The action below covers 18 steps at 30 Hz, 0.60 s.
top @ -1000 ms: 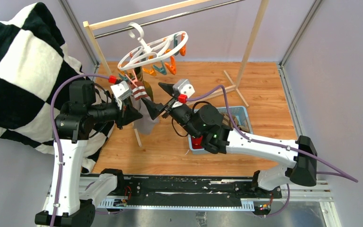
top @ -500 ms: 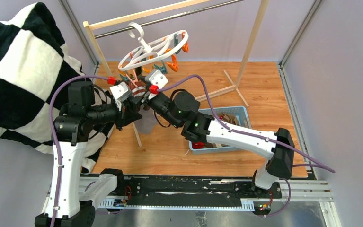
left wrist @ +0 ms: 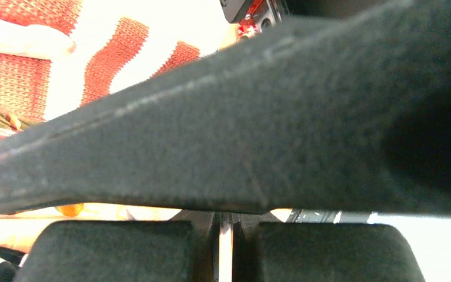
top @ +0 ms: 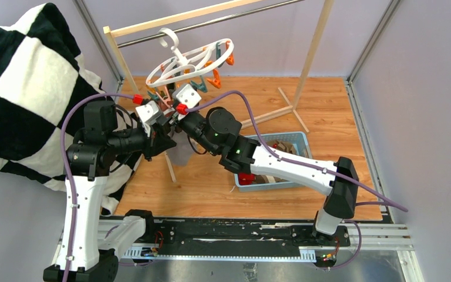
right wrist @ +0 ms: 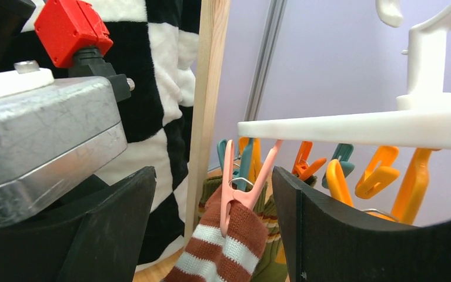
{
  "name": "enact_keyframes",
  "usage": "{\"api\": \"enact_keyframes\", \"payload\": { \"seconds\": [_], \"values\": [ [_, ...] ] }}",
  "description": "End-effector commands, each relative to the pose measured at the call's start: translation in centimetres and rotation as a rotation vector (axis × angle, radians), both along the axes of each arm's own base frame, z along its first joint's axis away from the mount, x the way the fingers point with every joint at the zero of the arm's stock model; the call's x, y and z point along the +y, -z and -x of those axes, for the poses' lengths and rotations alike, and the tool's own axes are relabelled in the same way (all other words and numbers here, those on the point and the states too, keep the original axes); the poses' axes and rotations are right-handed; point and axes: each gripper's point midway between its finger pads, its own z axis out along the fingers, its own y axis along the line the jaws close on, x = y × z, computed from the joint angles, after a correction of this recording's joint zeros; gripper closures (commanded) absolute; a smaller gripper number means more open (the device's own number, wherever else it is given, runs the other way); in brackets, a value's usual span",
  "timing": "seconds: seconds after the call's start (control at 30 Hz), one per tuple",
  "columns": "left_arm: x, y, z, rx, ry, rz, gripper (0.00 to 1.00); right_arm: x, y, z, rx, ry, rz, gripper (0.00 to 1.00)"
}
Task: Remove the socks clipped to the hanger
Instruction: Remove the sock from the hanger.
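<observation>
The white hanger (top: 187, 61) hangs from the rack rod with orange and teal clothespins under it. In the right wrist view its ring (right wrist: 358, 126) runs across, and a pink clothespin (right wrist: 240, 182) grips a brown sock with white stripes (right wrist: 229, 247). An olive green sock (right wrist: 270, 258) hangs behind it. My right gripper (right wrist: 214, 173) is open, one finger on each side of that pin, not touching it. A grey sock (top: 180, 153) hangs lower. My left gripper (top: 167, 140) is beside the grey sock with its fingers (left wrist: 123, 249) together. A dark finger crosses most of its view, with a striped sock (left wrist: 93, 59) behind.
The wooden rack post (right wrist: 208, 88) stands just left of the clipped socks. The black-and-white checkered blanket (top: 29, 88) drapes at the left. A blue basket (top: 298, 143) holding removed socks sits on the wood floor under my right arm. Both grippers are close together below the hanger.
My right arm has shifted a little left by the hanger, and its open jaws now straddle the pink pin. My left arm has hardly moved.
</observation>
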Motion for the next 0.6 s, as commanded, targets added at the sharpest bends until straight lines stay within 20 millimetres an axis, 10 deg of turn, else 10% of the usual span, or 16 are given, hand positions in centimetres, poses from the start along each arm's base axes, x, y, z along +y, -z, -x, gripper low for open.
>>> {"api": "enact_keyframes", "payload": {
  "seconds": [0.0, 0.57],
  "values": [
    [-0.2, 0.2, 0.5, -0.005, 0.022, -0.003, 1.0, -2.2, -2.5, -2.1, -0.031, 0.082, -0.064, 0.23],
    [-0.2, 0.2, 0.5, 0.0, 0.023, -0.001, 1.0, -2.5, -1.7, -4.2, 0.064, 0.037, -0.105, 0.23]
  ]
}}
